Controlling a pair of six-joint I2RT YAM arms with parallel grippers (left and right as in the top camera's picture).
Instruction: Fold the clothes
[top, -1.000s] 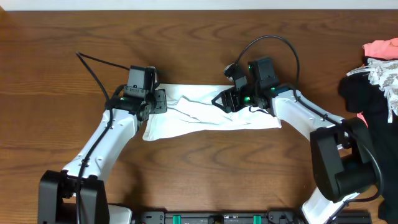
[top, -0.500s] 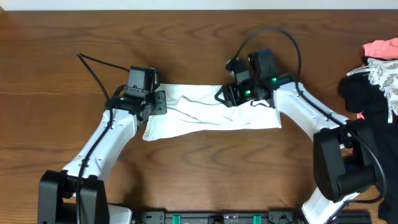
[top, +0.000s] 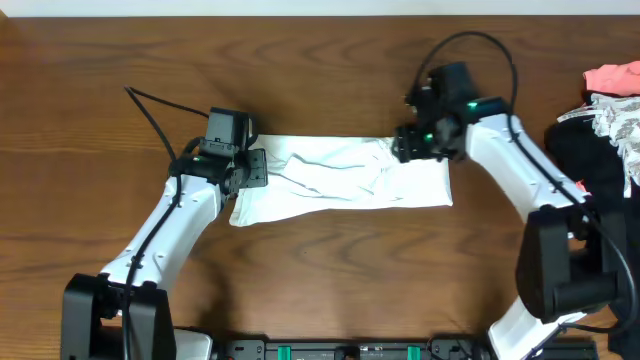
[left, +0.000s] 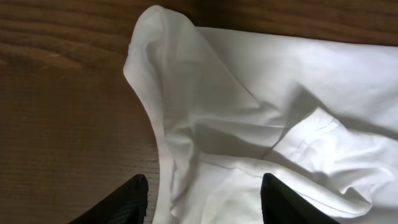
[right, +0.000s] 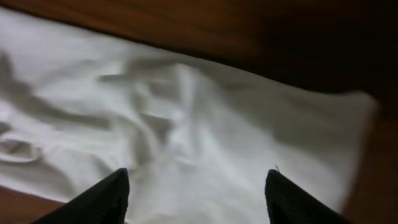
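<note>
Overhead: T-shirt (top: 335, 185) lies lengthwise from my left pincer (top: 255, 168) at one end to my right pincer (top: 402, 146) at the other — both gaping, empty.

Bare counter (top: 330, 270) lies open near the shirt (top: 330, 185), while a heap of garments (top: 585, 150) crowds the right edge.

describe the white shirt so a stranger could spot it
On the wooden table, look between the left gripper and right gripper. The T-shirt lies there as a wrinkled, plain white strip, unlike the heaped black and pink pile at the right edge.
</note>
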